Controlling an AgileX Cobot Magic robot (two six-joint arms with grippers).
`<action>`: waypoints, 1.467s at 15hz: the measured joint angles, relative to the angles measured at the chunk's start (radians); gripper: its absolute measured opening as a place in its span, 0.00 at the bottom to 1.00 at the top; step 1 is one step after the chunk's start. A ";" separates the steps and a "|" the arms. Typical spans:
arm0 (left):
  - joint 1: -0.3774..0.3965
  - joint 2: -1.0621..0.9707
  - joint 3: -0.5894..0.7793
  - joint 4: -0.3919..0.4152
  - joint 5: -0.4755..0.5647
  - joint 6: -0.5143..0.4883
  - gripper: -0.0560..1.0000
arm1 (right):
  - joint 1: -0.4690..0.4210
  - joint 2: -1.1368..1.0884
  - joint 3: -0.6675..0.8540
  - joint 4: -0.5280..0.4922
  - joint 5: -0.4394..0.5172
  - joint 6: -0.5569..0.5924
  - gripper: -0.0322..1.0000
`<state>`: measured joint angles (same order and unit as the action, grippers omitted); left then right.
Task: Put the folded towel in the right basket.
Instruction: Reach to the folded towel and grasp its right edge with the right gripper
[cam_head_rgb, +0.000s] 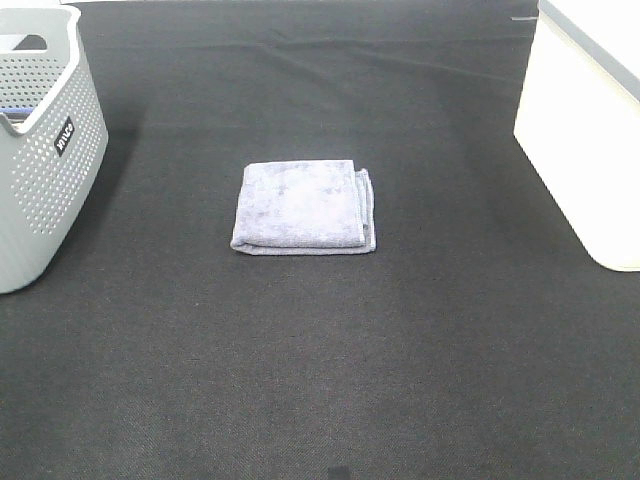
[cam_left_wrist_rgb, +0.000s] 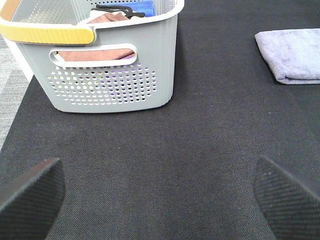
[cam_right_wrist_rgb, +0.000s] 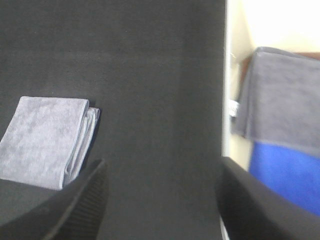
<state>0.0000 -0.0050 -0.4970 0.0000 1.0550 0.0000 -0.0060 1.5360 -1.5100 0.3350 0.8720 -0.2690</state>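
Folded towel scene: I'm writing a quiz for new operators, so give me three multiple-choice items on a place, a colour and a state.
1. Where is the folded towel? A) on the black mat B) inside a basket C) in a gripper
2. The left basket has a handle coloured: A) red B) yellow C) green
3. The left gripper is: A) shut on the towel B) shut, empty C) open
Key: 1A, it lies flat on the mat; 2B, the left wrist view shows yellow; 3C, its jaws stand wide apart.
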 joint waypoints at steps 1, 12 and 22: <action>0.000 0.000 0.000 0.000 0.000 0.000 0.98 | 0.025 0.066 -0.063 0.000 0.013 -0.001 0.61; 0.000 0.000 0.000 0.000 0.000 0.000 0.98 | 0.239 0.629 -0.396 0.122 0.167 0.087 0.70; 0.000 0.000 0.000 0.000 0.000 0.000 0.98 | 0.239 0.985 -0.560 0.292 0.259 0.025 0.72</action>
<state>0.0000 -0.0050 -0.4970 0.0000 1.0550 0.0000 0.2330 2.5210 -2.0700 0.6270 1.1310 -0.2440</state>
